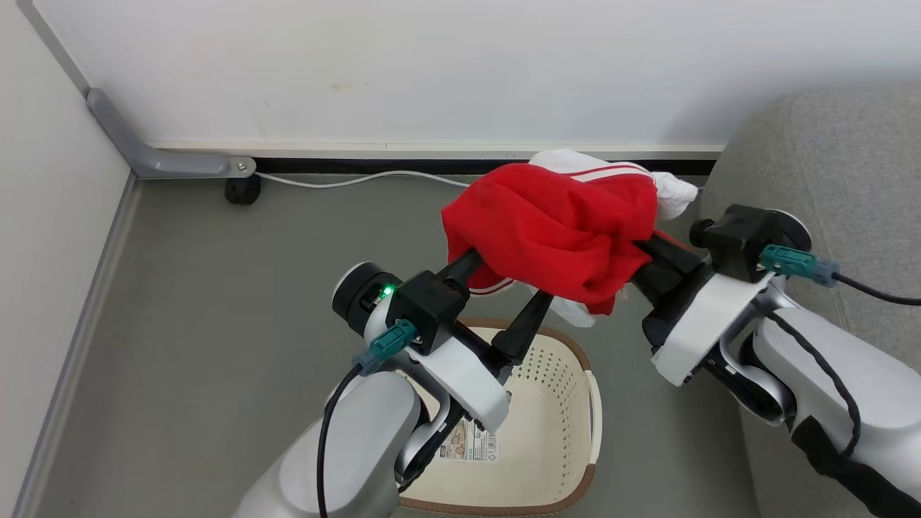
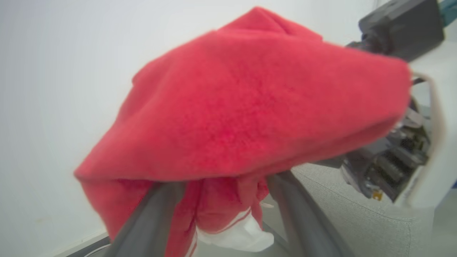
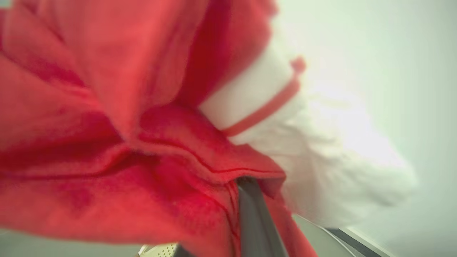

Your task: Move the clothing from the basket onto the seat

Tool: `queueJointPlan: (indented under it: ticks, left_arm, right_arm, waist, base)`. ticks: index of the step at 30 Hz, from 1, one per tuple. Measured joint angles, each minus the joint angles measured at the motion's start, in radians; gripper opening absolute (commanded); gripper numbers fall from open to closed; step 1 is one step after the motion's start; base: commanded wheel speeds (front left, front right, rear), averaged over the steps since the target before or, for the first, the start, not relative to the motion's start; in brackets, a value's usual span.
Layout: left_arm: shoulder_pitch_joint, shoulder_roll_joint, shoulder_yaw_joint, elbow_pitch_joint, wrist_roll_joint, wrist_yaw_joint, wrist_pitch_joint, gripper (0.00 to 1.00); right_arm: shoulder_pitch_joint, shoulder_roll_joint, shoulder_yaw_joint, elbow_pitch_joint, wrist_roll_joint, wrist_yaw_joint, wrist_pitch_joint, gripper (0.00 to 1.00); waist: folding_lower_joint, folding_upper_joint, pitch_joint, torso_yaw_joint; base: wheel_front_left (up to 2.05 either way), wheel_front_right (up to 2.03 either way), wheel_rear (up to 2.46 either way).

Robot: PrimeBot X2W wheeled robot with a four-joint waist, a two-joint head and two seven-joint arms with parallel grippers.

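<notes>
left gripper (image 1: 509, 284): jaws spread wide, the clothing (image 1: 554, 230) only draped over its fingers. right gripper (image 1: 651, 255): clamped shut on the clothing's 3 o'clock end. clothing hangs in the air at 12 o'clock of the basket (image 1: 594, 414); seat (image 1: 849, 158) at its 3 o'clock.

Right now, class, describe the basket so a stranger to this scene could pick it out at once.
Find the big grey sofa on the right. On the grey floor to its left, below the red clothing held aloft, sits the basket. It alone is cream-white, perforated plastic with a brown rim.
</notes>
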Motion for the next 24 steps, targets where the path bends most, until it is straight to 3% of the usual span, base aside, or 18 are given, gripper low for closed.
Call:
queueJointPlan:
  ticks: [8, 24]
  left_arm:
    - [0.011, 0.0, 0.019, 0.043, 0.013, -0.022, 0.0, 1.0]
    - [0.076, 0.0, 0.063, 0.073, 0.072, -0.061, 0.0, 1.0]
  right_arm:
    - [0.119, -0.001, -0.268, -0.023, -0.079, 0.0, 0.0, 0.0]
    - [0.286, 0.031, -0.574, -0.078, -0.164, 0.0, 0.0, 0.0]
  waist:
    - [0.0, 0.0, -0.004, -0.048]
    - [0.0, 0.0, -0.025, -0.195]
  base:
    - [0.0, 0.0, 0.0]
    - [0.0, 0.0, 0.0]
